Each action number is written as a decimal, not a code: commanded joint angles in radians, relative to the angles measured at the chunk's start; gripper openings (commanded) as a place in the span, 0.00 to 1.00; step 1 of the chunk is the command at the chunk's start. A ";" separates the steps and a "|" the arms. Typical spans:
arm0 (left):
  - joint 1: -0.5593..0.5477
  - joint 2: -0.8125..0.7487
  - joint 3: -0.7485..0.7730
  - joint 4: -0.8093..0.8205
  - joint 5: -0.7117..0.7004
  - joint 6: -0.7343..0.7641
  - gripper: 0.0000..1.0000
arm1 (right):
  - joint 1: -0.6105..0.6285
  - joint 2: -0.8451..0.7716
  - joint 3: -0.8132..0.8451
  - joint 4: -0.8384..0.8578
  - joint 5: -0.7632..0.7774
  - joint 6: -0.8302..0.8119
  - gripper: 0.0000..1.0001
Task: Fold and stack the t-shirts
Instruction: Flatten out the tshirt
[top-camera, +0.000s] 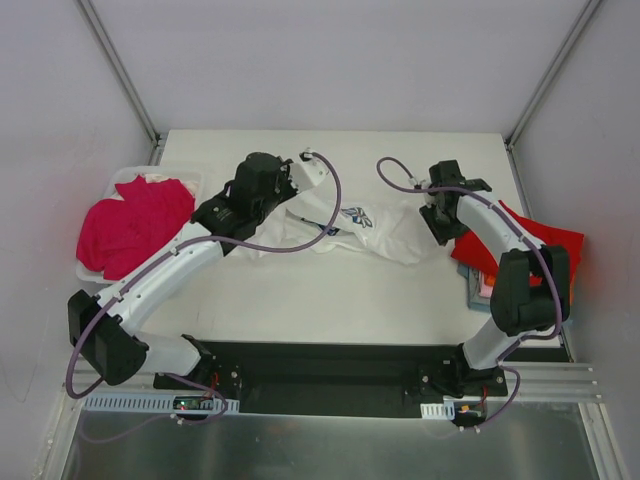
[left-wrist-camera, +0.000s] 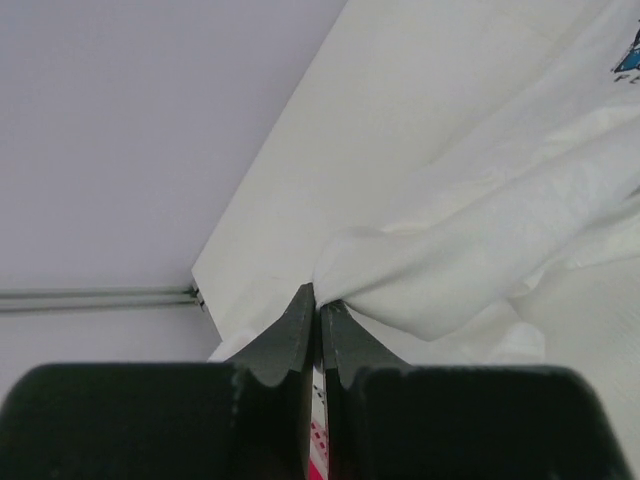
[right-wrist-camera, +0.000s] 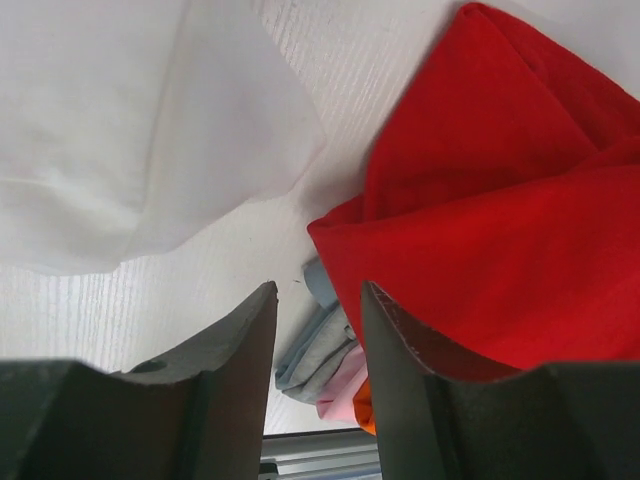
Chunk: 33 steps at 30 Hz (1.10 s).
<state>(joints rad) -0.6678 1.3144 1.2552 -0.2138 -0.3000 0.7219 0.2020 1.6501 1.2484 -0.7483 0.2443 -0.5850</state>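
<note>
White t-shirt: lies crumpled across the middle of the table, between your two grippers, with its blue print facing up.
Left gripper: your fingers are pressed together, and their tips nip a fold at the shirt's edge. The rest of the cloth spills away to the right in the wrist view.
Right gripper: your fingers stand apart and hold nothing.
Shirt against right fingers: its edge lies ahead of the finger on the view's left, apart from it.
Red t-shirt: bunched just ahead of your other finger, lying over the folded stack.
Stack: light-blue tee, pink tee and orange tee, folded under the red one at the table's right side.
Magenta t-shirt: heaped in the white bin at far left, well apart from both grippers.
</note>
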 joint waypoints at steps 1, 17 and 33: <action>-0.003 0.003 -0.002 -0.019 -0.050 0.022 0.00 | 0.004 -0.073 -0.009 -0.020 -0.039 0.022 0.42; 0.011 0.129 0.095 -0.018 -0.056 0.036 0.00 | 0.122 -0.102 -0.058 -0.072 -0.183 -0.004 0.47; 0.122 0.247 0.181 -0.018 -0.008 0.019 0.00 | 0.214 -0.016 -0.109 0.007 -0.166 -0.050 0.54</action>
<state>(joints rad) -0.5655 1.5555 1.3834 -0.2485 -0.3183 0.7486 0.4042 1.6016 1.1442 -0.7643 0.0708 -0.6060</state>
